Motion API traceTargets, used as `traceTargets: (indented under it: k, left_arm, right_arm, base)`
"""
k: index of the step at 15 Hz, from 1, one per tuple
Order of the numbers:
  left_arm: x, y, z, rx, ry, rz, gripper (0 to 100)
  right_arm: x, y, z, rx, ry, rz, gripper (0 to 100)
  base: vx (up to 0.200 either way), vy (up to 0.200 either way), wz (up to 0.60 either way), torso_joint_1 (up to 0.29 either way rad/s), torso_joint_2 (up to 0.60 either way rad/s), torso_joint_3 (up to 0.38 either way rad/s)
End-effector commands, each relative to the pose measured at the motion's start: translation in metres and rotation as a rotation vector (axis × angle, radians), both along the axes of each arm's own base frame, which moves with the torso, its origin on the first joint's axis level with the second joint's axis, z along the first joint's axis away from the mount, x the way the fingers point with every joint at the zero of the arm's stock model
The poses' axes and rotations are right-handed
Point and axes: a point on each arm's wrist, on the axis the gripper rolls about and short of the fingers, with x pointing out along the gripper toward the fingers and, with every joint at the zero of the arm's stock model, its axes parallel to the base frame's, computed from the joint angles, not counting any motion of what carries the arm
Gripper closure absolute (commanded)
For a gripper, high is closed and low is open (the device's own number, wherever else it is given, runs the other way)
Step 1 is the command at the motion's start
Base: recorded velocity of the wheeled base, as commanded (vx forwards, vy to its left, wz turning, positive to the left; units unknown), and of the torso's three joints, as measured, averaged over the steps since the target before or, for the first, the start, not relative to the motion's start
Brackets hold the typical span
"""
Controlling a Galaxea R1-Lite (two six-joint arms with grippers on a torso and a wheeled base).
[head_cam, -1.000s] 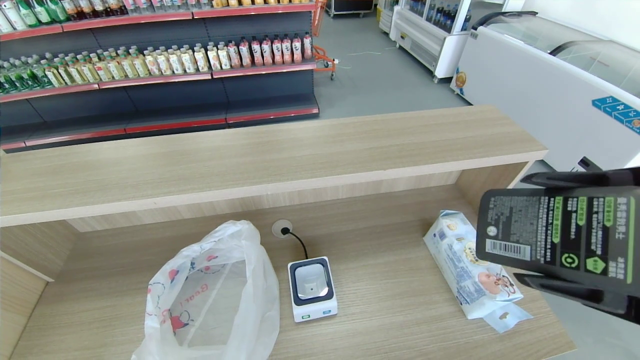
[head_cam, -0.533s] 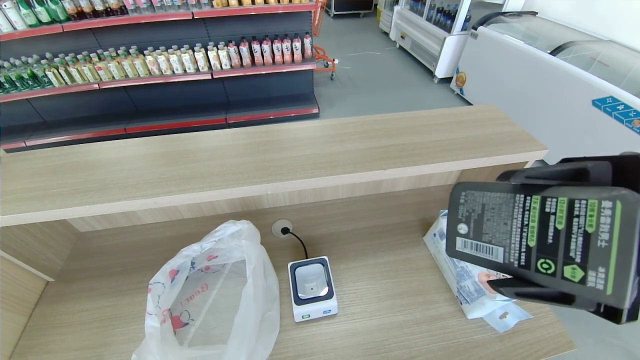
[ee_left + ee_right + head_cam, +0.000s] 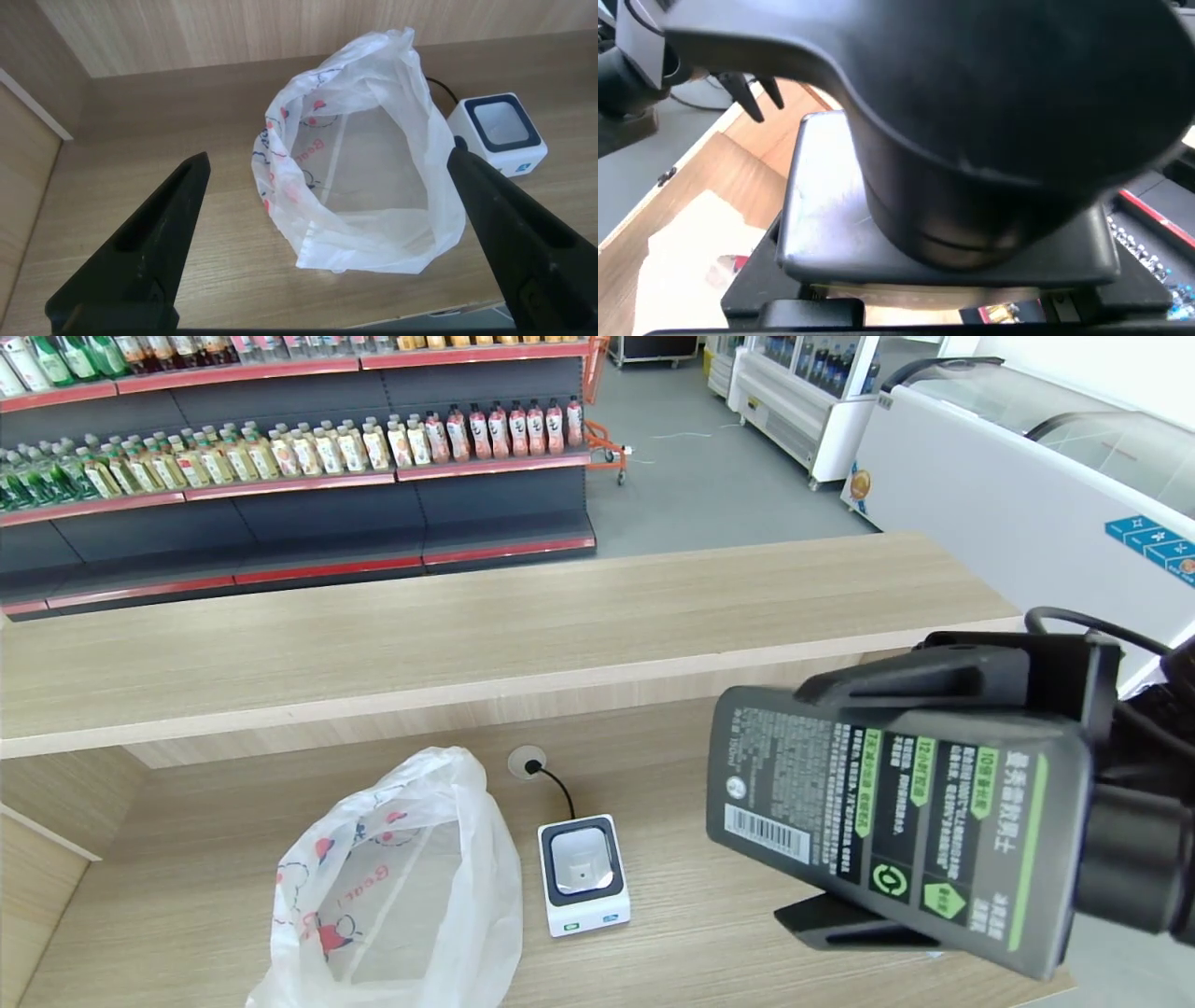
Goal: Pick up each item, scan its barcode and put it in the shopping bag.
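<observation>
A dark grey bottle (image 3: 896,826) with green labels and a white barcode hangs above the right part of the counter, lying sideways. My right gripper (image 3: 805,807) is shut on it, one finger above and one below. In the right wrist view the bottle (image 3: 943,247) sits close under the camera. The white barcode scanner (image 3: 583,875) stands mid-counter, left of and below the bottle. A white plastic shopping bag (image 3: 401,887) with red print lies open left of the scanner. My left gripper (image 3: 327,163) is open above the bag (image 3: 364,196), with nothing between its fingers; the scanner (image 3: 505,133) is beside the bag.
A raised wooden ledge (image 3: 467,635) runs along the back of the counter. The scanner's black cable (image 3: 558,789) leads to a round port. A white pack (image 3: 682,266) lies on the counter below the bottle. Store shelves and freezers stand beyond.
My right gripper has carried the bottle leftward toward the scanner and it now covers the white pack on the right of the counter. Bag and scanner have not moved.
</observation>
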Motion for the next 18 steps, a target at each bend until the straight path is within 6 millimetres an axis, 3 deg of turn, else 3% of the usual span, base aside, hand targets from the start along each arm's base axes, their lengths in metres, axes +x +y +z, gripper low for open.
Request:
traceTargets:
  k: [1,5,7,13,18]
  left_arm:
    - [0.0,0.0,0.0,0.0,0.0,0.0,0]
    - [0.0,0.0,0.0,0.0,0.0,0.0,0]
    - [0.0,0.0,0.0,0.0,0.0,0.0,0]
    - [0.0,0.0,0.0,0.0,0.0,0.0,0]
    - [0.0,0.0,0.0,0.0,0.0,0.0,0]
  right_arm:
    - [-0.005,0.015,-0.007,0.004,-0.005,0.026,100]
    - [-0.006,0.046,-0.013,0.05,-0.068,0.004,100]
    - [-0.006,0.051,-0.011,0.072,-0.084,-0.025,100]
    - [-0.004,0.057,0.007,0.138,-0.137,-0.055,100]
    - [-0.011,0.053,0.002,0.148,-0.167,-0.1,100]
  base:
    - [0.0,0.0,0.0,0.0,0.0,0.0]
    - [0.0,0.0,0.0,0.0,0.0,0.0]
    - [0.0,0.0,0.0,0.0,0.0,0.0]
    - [0.0,0.0,0.0,0.0,0.0,0.0]
    - [0.0,0.0,0.0,0.0,0.0,0.0]
